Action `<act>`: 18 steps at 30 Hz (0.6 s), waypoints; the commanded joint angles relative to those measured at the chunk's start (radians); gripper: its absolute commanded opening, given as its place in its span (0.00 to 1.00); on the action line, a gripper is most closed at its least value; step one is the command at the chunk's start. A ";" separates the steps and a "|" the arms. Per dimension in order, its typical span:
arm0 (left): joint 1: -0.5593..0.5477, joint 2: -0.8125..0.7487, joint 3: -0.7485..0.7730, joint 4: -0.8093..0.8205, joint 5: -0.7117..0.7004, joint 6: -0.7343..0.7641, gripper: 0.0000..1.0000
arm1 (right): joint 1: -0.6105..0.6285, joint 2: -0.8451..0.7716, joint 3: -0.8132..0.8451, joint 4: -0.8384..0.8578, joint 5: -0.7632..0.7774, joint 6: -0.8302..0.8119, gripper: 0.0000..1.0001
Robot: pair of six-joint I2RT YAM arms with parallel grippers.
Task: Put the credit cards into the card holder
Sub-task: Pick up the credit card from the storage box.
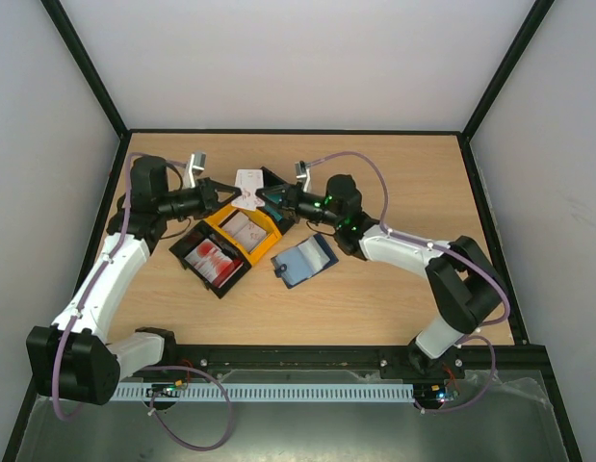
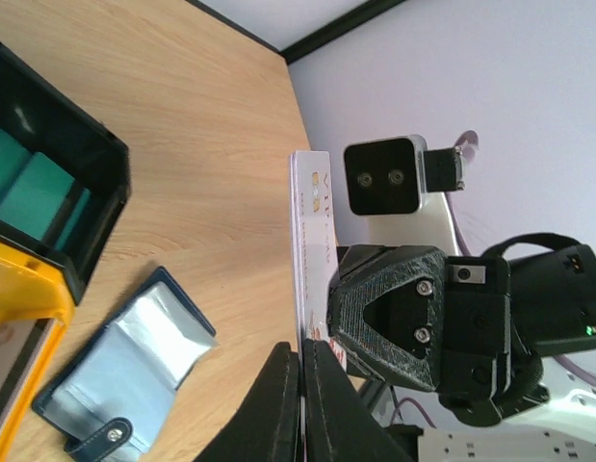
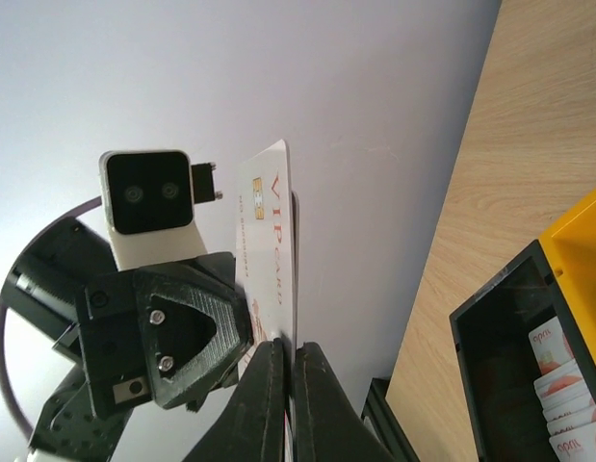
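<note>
Card (image 1: 247, 182) clamped between left gripper (image 2: 300, 373) and right gripper (image 3: 289, 373).

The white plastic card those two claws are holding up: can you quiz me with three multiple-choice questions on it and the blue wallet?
1. The dark blue folding card holder lies: A in a tray; B on the wooden table; C under an arm.
2. How many grippers pinch the white plastic card? A none; B one; C two.
3. The card holder is: A open; B clasped shut; C rolled up.
Answers: B, it rests on bare wood; C, left gripper and right gripper both clamp it; A, its pale blue inside shows.
</note>
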 commanded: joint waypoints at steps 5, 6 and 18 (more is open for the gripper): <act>0.031 -0.016 0.009 0.053 0.134 -0.019 0.02 | -0.095 -0.133 -0.129 0.134 -0.068 -0.005 0.02; 0.031 -0.016 0.006 0.069 0.155 -0.031 0.02 | -0.108 -0.147 -0.148 0.162 -0.087 0.003 0.02; 0.025 -0.037 0.008 0.032 0.106 -0.025 0.02 | -0.155 -0.334 -0.199 -0.131 -0.127 -0.183 0.02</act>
